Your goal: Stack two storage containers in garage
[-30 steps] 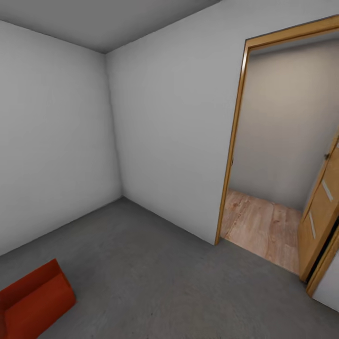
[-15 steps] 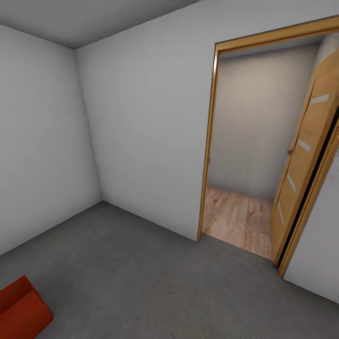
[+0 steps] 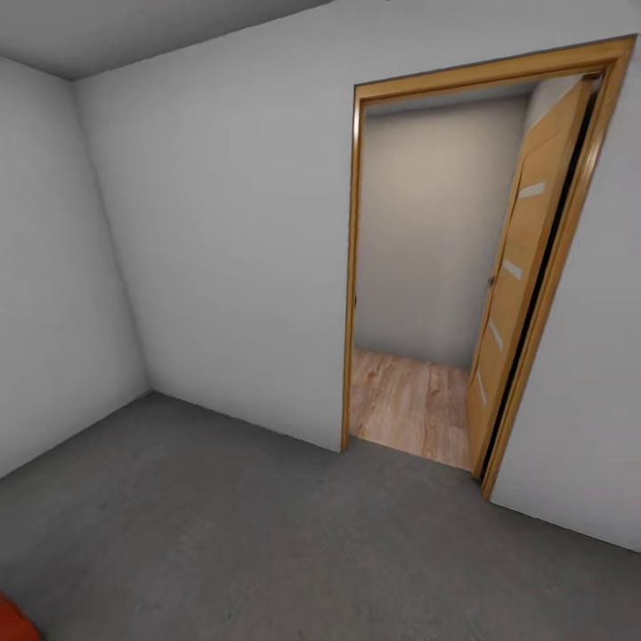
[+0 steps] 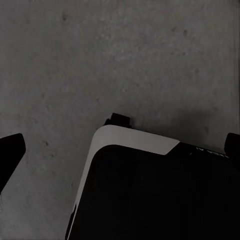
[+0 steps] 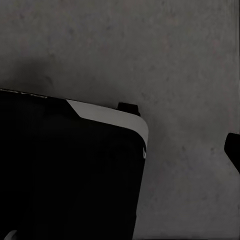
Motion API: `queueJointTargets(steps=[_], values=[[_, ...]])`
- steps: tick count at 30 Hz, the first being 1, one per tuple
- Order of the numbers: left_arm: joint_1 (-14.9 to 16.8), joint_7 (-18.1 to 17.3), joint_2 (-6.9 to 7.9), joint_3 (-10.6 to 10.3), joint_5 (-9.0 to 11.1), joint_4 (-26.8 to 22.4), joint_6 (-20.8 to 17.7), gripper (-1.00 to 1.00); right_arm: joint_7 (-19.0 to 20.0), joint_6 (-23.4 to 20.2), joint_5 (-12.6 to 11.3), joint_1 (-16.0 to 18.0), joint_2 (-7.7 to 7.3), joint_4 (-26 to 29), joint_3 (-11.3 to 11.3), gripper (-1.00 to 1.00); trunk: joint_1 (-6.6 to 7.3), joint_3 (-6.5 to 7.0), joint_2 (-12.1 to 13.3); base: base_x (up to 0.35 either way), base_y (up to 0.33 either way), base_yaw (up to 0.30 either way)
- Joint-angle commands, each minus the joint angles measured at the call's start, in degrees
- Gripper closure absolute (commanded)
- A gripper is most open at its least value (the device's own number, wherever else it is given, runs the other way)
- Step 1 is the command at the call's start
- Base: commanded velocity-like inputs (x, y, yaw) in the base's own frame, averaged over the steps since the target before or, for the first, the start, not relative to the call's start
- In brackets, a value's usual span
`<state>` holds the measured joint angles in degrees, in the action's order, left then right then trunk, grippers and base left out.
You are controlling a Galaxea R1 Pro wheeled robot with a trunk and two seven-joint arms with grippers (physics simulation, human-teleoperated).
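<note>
A corner of one orange-red storage container [image 3: 11,621] is being shown at the head view's lower left edge, lying on the dark grey concrete floor [image 3: 267,534]; pale grey walls [image 3: 231,249] are being met by a wood-framed doorway [image 3: 352,267], its door [image 3: 516,285] being held open onto a plank floor [image 3: 409,405]; both wrist views are being pointed down at concrete over the robot's dark base [image 4: 150,195]; finger states cannot be told.

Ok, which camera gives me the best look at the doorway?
The head view: the open doorway stands ahead to the right, its door swung inward over wood flooring. Both wrist views look down at grey floor and the robot's dark base.
</note>
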<state>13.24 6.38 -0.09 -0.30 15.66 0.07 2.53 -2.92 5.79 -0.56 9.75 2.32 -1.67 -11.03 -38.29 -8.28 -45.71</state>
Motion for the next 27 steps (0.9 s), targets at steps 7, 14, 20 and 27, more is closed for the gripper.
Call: queueJointTargets(steps=[7, 14, 20, 27], values=[[0.0, 0.1, -0.02, -0.1, 0.3, 0.0, 0.2, -1.00, -0.2, 0.3, -0.1, 0.1, -0.02, -0.2, -0.3, -1.00, -0.01, -0.09, -0.1, 0.000, 0.000, -0.290], [0.0, 0.1, -0.09, -0.1, 0.3, 0.0, 0.1, -1.00, -0.2, 0.4, -0.1, 0.1, -0.01, -0.2, -0.3, -1.00, -0.01, -0.09, -0.1, 0.000, 0.000, -0.290], [0.0, 0.1, -0.09, -0.1, 0.3, 0.0, 0.1, -1.00, -0.3, 0.6, -0.1, 0.1, 0.05, -0.2, -0.4, -1.00, -0.01, -0.09, -0.1, 0.000, 0.000, -0.290], [0.0, 0.2, 0.10, -0.1, 0.3, 0.0, 0.2, -1.00, -0.3, 0.5, -0.1, 0.1, 0.13, -0.2, -0.4, -1.00, -0.01, -0.09, -0.1, 0.000, 0.000, -0.290]])
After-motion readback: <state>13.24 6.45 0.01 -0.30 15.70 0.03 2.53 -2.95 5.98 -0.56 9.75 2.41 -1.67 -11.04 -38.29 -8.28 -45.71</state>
